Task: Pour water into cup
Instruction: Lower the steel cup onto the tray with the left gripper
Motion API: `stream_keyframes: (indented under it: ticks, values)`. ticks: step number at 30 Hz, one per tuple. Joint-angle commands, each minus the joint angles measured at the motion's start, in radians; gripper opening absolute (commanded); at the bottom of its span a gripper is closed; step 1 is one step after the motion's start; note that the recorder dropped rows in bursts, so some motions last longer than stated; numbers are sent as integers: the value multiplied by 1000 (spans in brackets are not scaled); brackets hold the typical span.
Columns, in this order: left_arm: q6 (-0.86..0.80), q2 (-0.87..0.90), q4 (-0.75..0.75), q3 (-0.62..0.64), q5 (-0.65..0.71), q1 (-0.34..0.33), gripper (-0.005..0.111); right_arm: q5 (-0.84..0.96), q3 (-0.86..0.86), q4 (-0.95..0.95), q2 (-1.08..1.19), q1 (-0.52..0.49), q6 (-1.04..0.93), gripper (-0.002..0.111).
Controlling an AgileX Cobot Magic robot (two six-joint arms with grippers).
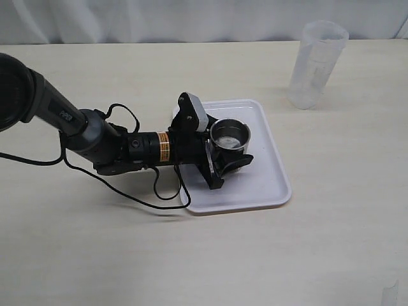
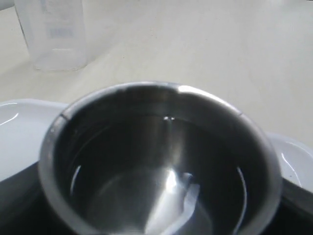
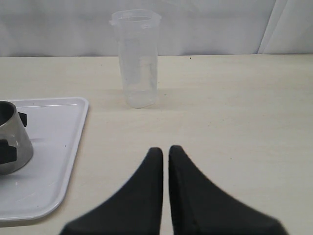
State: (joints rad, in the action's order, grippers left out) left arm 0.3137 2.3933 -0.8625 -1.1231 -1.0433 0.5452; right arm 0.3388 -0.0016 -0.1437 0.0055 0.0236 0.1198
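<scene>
The cup (image 1: 230, 135) stands upright on the tray (image 1: 268, 185), mid-tabletop (image 1: 331, 242). The left tool (image 1: 224, 145) reaches in from the left and clasps it, one finger against each side of its wall. A shallow pool of water (image 2: 122, 181) lies in its bottom. The tumbler (image 1: 315, 64) stands upright, far and right of the cup, off the tray and well apart from it; whether it holds any water I cannot tell. The right tool (image 3: 165, 149), fingers pressed together and empty, points straight at the tumbler, so that arm looks the nearer. Any further pour likely turns on this: a side grasp of the tumbler, then a carry left to the cup.
</scene>
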Motion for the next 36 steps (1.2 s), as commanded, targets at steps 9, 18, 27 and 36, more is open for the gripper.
stream_keyframes:
  ticks: [9, 18, 27, 36]
  values:
    - [-1, -5, 11, -7, -45, 2, 12, 3, 2, 2, -6, 3, -4, 4]
    - [-3, -5, 11, -7, -45, 2, 73, 3, 2, 2, -6, 3, -4, 4]
    - [-3, -5, 11, -7, -39, 2, 81, 3, 2, 2, -6, 3, -4, 4]
    - [-3, -5, 11, -7, -32, 2, 93, 3, 2, 2, -6, 3, -4, 4]
